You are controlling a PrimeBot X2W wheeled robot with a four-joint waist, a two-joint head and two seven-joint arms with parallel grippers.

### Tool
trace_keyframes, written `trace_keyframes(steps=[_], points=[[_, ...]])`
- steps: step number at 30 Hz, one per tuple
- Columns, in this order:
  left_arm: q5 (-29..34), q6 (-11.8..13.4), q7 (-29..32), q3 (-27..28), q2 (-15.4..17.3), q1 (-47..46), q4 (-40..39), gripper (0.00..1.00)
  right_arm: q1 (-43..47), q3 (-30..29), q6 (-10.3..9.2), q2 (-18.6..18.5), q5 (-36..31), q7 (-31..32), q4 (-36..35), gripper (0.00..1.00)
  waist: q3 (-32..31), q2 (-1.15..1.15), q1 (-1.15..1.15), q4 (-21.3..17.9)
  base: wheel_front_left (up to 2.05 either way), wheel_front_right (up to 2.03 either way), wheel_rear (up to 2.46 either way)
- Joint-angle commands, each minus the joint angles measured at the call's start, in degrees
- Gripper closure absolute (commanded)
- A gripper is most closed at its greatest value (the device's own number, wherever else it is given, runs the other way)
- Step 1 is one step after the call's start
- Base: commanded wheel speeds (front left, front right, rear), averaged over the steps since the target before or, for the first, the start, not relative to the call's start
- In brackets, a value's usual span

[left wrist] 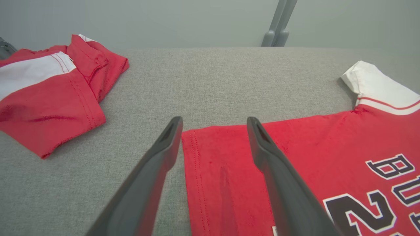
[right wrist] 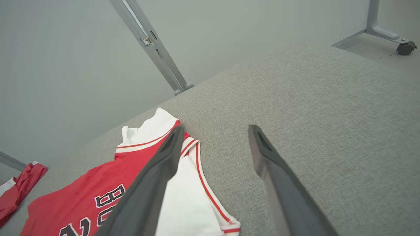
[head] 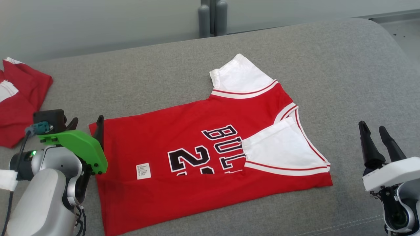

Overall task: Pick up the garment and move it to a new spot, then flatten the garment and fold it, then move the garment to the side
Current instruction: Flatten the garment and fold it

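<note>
Two wide-open, empty tools: my left gripper [head: 87,119] straddles a hem corner of the red jersey [head: 157,131]; my right gripper [head: 371,126] hangs clear of it, beyond its white sleeve [head: 282,146].

Head camera sat high, looking forward and down over the grey table [head: 328,65], jersey [head: 210,154] dead centre at middle range. Left wrist camera rode low and close behind the left tool [left wrist: 213,121], skimming along the jersey's hem toward 12, a second red garment [left wrist: 49,108] at 10. Right wrist camera looked across the table from behind the right tool [right wrist: 215,129], jersey down at 8. All three views shared the jersey and that second red garment.
</note>
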Motion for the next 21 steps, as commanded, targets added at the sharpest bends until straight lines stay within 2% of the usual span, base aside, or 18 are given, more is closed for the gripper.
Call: trace_keyframes(steps=[1,10,21], points=[[0.64,-0.24,0.53,-0.38,0.48,-1.63,1.34,0.0,-0.99,0.61,0.02,-0.27,-0.5,0.39,-0.96,0.0,2.44,0.0,0.0,-1.2,0.0,0.0,0.0],[1.93,-0.43,2.16,-1.18,1.28,-9.04,12.16,0.0,-4.61,5.71,0.02,-1.09,-0.22,1.74,-5.43,0.0,7.91,0.0,0.0,-2.81,0.0,0.0,0.0],[1.45,-0.16,0.94,-1.1,1.0,-11.66,20.12,0.0,-5.94,8.82,0.02,-1.48,-0.17,2.25,-7.49,0.0,9.1,0.0,0.0,-3.55,0.0,0.0,0.0]])
